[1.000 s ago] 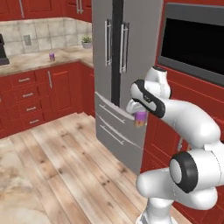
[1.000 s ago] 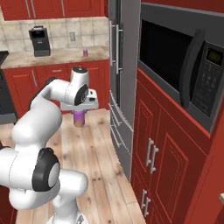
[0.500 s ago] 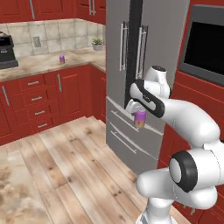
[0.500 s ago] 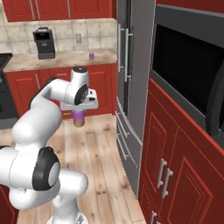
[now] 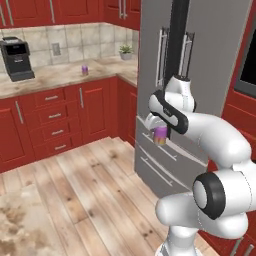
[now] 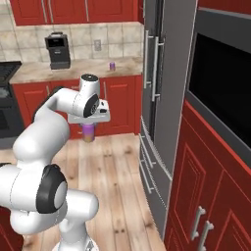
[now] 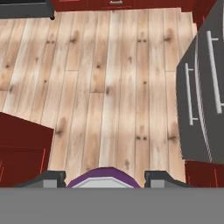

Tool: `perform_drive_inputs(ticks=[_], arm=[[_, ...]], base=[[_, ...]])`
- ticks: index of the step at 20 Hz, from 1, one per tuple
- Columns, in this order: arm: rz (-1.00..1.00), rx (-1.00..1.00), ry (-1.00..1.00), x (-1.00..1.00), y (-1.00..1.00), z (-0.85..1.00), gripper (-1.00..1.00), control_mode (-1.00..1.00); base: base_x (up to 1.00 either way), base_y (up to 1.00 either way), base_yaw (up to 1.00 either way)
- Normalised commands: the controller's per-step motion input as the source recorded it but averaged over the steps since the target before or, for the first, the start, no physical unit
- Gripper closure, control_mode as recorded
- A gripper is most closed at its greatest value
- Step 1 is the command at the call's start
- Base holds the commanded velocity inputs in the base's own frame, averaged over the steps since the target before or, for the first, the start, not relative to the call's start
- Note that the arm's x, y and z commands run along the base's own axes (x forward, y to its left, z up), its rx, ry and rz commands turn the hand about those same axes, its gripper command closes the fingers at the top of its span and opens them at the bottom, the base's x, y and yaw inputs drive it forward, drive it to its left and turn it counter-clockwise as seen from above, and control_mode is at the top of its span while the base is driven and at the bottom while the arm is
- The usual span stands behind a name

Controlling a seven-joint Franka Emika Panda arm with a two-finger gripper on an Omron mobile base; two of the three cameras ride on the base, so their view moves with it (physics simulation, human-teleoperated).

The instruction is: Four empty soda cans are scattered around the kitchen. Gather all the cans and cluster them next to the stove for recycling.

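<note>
My gripper (image 5: 160,131) is shut on a purple soda can (image 5: 161,135) and holds it upright above the wooden floor, in front of the grey fridge. From the right base the gripper (image 6: 88,128) carries the same can (image 6: 88,132) under the hand. The hand view has the can's silvery top with its purple rim (image 7: 104,180) between my two fingertips (image 7: 53,177). A second purple can (image 5: 84,70) stands on the beige back counter, to the right of the coffee machine (image 6: 112,65). The black stove (image 6: 7,93) shows at the far left edge.
A tall grey fridge (image 5: 200,75) stands just right of the arm, and its drawer fronts (image 7: 203,96) show in the hand view. A black coffee machine (image 5: 16,59) and a small plant (image 5: 125,50) sit on the counter. A dark wall oven (image 6: 223,93) is set in red cabinets.
The whole scene has slid sideways in both base views, so the base has moved. The can stays in the shut gripper and the arm keeps its pose.
</note>
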Motion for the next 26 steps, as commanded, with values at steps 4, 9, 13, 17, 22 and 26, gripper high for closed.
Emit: perform_drive_inputs(ticks=[4, 9, 13, 17, 22, 26], arm=[[0.0, 0.0, 0.0, 0.0, 0.0, 0.0, 1.0, 1.0], [0.0, 0.0, 0.0, 0.0, 0.0, 0.0, 1.0, 1.0], [0.0, 0.0, 0.0, 0.0, 0.0, 0.0, 1.0, 1.0], [0.0, 0.0, 0.0, 0.0, 0.0, 0.0, 1.0, 1.0], [0.0, 0.0, 0.0, 0.0, 0.0, 0.0, 1.0, 1.0], [0.0, 0.0, 0.0, 0.0, 0.0, 0.0, 1.0, 1.0]], base=[[0.59, 0.0, 0.12], [0.63, 0.0, 0.12], [0.65, 0.0, 0.11], [0.64, 0.0, 0.11], [0.59, 0.0, 0.11], [0.49, 0.0, 0.11]])
